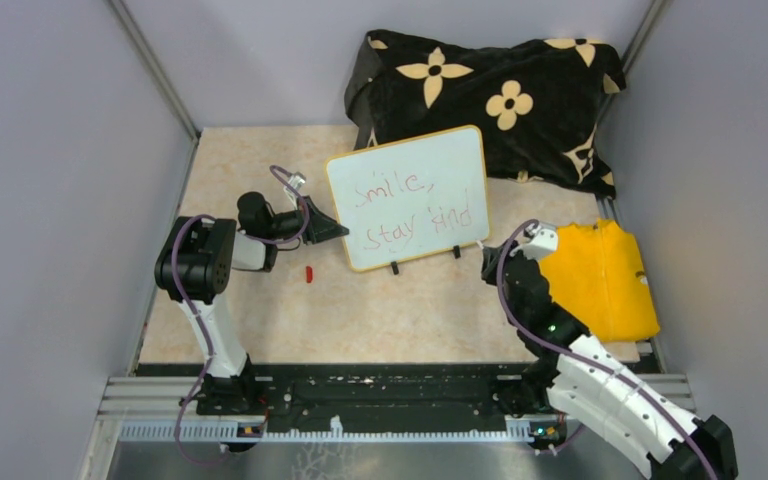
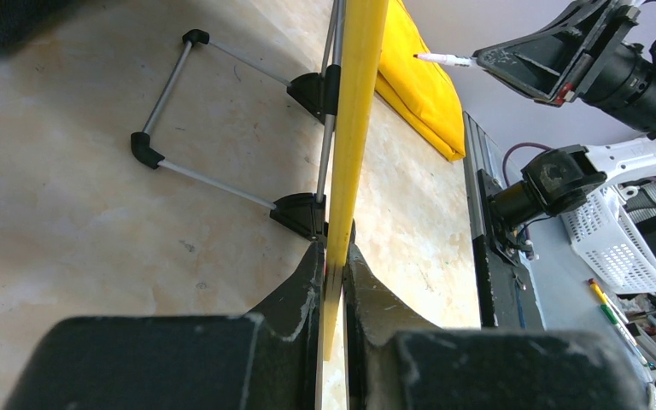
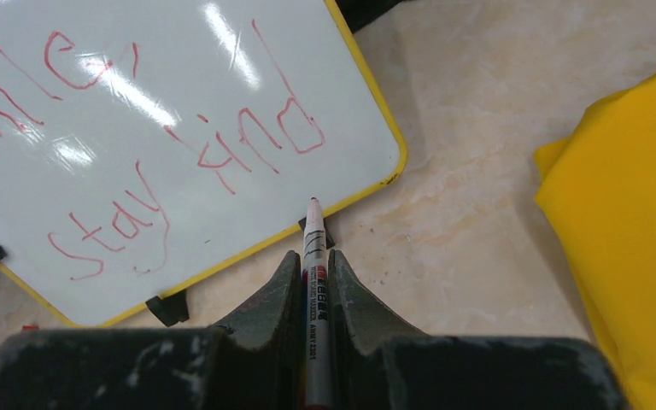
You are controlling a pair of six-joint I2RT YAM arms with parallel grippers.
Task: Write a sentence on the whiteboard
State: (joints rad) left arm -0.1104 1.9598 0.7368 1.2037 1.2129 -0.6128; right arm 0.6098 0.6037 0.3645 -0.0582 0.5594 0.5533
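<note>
Whiteboard with a glossy white face, rounded corners and a thin yellow-orange frame is seen standing tilted back on two black clip feet. It is placed at the middle of the surface, just in front of the black flower-patterned cloth at the far side. The sentence is written on it in thin red strokes in two lines, "smile," above "stay kind". Glare is spread across the lettering in the right wrist view.

The left edge of the whiteboard is clamped by the left tool, whose jaws are pressed flat on the frame. A wire stand is shown behind the board in the left wrist view. A marker is gripped in the right tool. Its bared tip is held near the lower right corner of the frame and apart from it.

A yellow cloth is laid to the right, and a small red object lies near the left tool. A white basket is seen beyond the near edge of the surface; its contents cannot be made out.
</note>
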